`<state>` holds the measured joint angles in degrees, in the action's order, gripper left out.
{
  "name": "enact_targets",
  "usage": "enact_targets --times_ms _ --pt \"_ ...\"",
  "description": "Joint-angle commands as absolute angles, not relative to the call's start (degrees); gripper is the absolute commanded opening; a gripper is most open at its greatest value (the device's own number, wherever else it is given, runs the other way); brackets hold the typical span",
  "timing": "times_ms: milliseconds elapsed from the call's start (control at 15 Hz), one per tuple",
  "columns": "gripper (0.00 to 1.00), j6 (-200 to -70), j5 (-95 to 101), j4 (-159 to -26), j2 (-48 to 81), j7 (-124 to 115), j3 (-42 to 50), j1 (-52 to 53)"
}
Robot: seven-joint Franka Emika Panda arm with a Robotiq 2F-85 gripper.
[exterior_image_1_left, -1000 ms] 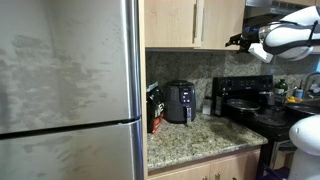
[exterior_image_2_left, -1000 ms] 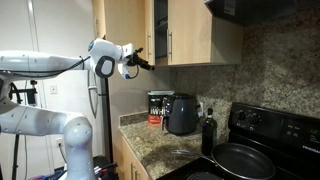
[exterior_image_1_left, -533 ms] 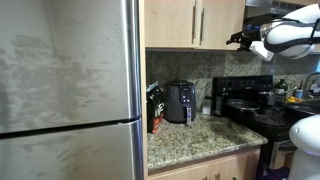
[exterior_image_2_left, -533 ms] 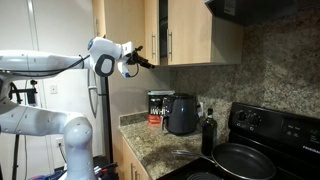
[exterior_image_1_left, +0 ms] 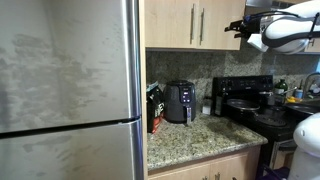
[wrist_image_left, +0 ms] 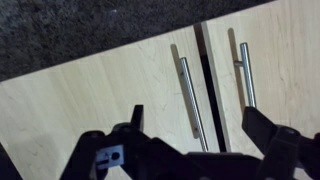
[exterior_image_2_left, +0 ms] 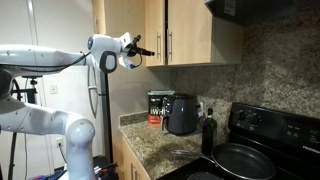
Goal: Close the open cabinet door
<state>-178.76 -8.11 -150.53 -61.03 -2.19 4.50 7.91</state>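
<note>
The cabinet door (exterior_image_1_left: pixel 170 22) is light-tan wood with a slim silver bar handle (exterior_image_1_left: pixel 193 25) on its right edge. It also shows in an exterior view (exterior_image_2_left: pixel 155 30). It looks nearly flush with the matching door (exterior_image_1_left: pixel 222 20). In the wrist view, which seems upside down, a dark slit (wrist_image_left: pixel 208 90) parts the two doors, and the cabinet door (wrist_image_left: pixel 290 60) is on the right with its handle (wrist_image_left: pixel 246 70). My gripper (wrist_image_left: pixel 200 125) is open and empty, just in front of the handles. It is also seen in both exterior views (exterior_image_1_left: pixel 238 26) (exterior_image_2_left: pixel 150 50).
A big steel fridge (exterior_image_1_left: pixel 70 90) stands beside the cabinets. On the granite counter (exterior_image_1_left: pixel 190 135) below are a black air fryer (exterior_image_1_left: pixel 179 102) and a black bag with a red bottom (exterior_image_1_left: pixel 155 110). A black stove with a pan (exterior_image_2_left: pixel 240 158) and a dark bottle (exterior_image_2_left: pixel 208 132) are nearby.
My gripper has risen. The cabinet door has swung in towards the cabinet face.
</note>
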Motion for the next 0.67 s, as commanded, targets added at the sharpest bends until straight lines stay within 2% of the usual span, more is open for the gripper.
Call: enact_targets --times_ms 0,600 --pt "1.00 -181.3 -7.3 -149.7 -59.3 -2.0 5.2 9.2" --pt "1.00 -184.8 -6.7 -147.6 -55.4 -1.2 6.5 11.7"
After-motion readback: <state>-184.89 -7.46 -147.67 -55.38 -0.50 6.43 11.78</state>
